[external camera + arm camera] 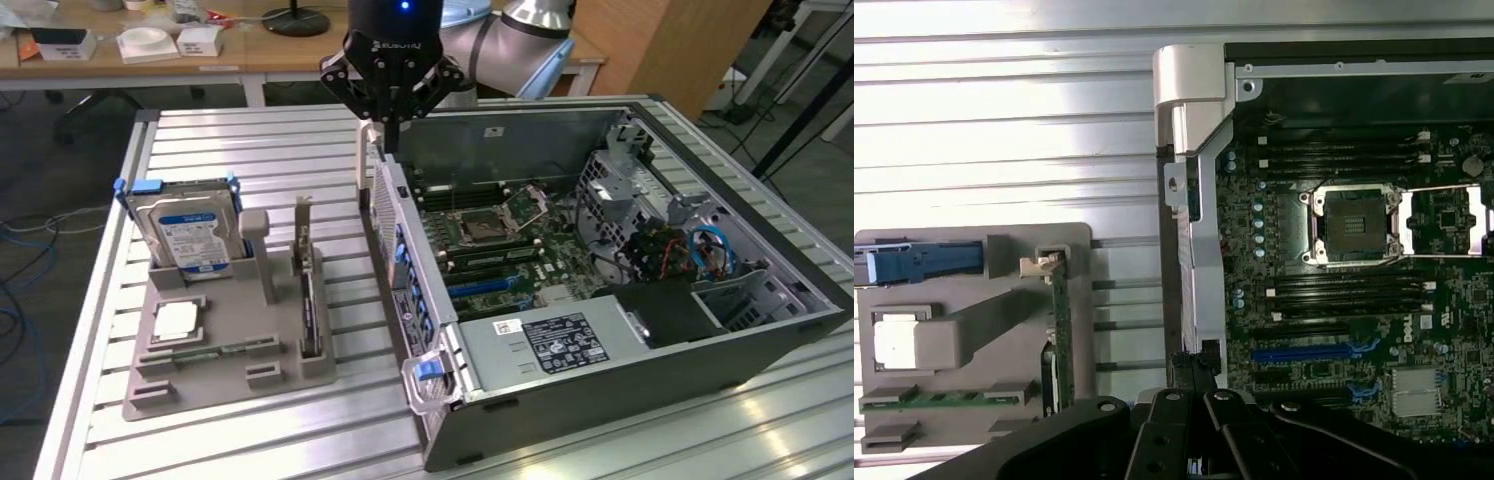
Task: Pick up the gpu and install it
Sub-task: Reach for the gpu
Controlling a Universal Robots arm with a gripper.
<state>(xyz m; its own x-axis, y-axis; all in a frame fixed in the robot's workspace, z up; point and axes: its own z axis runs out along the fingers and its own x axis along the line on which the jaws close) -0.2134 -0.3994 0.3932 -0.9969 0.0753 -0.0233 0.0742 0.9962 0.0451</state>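
In the grey holder point(220, 385) on the table point(254, 140), the gpu point(308, 300) stands on its thin edge, with a shiny metal piece at one end. Nothing is touching it. The hard drive point(187, 235) with the blue label stands near it in the same holder. The open computer case point(641, 365) lies just beside the holder. The fingers point(387, 135) hang over the case wall that faces the holder, well apart from the gpu. They are pressed together and hold nothing. So I think the pick-up has not begun. To grab the card, the fingers would need to be over it and spread enough to fit around its thin top.
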